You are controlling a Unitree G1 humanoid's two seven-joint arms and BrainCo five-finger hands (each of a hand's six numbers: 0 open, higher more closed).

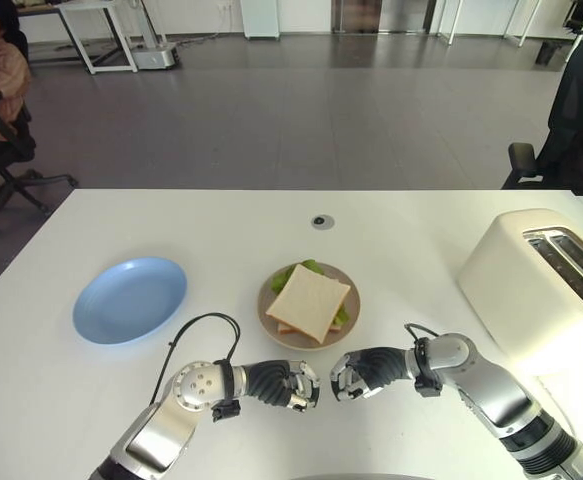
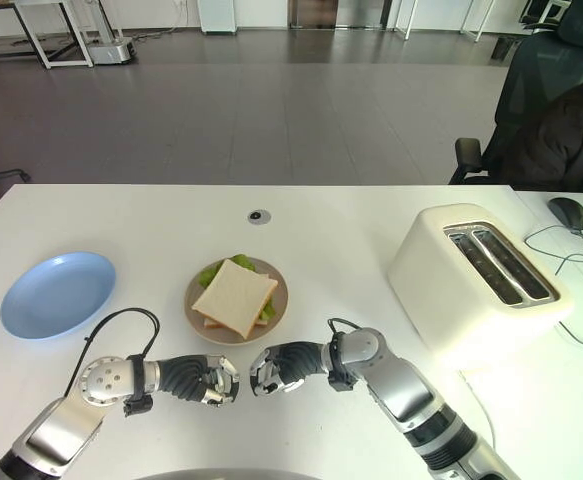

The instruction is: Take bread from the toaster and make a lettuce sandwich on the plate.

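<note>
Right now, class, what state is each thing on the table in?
toaster, no bread standing in its slots
sandwich, assembled, lettuce showing at its edge
brown plate, holds the sandwich
blue plate, empty
left hand, curled, holding nothing
right hand, curled, holding nothing

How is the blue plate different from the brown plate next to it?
The blue plate is light blue and has nothing on it; the brown plate is tan and carries a sandwich with lettuce peeking out. The blue plate looks wider than the brown plate. The blue plate lies further to the robot's left, the brown plate near the middle. Both are round and sit flat on the white table.
</note>
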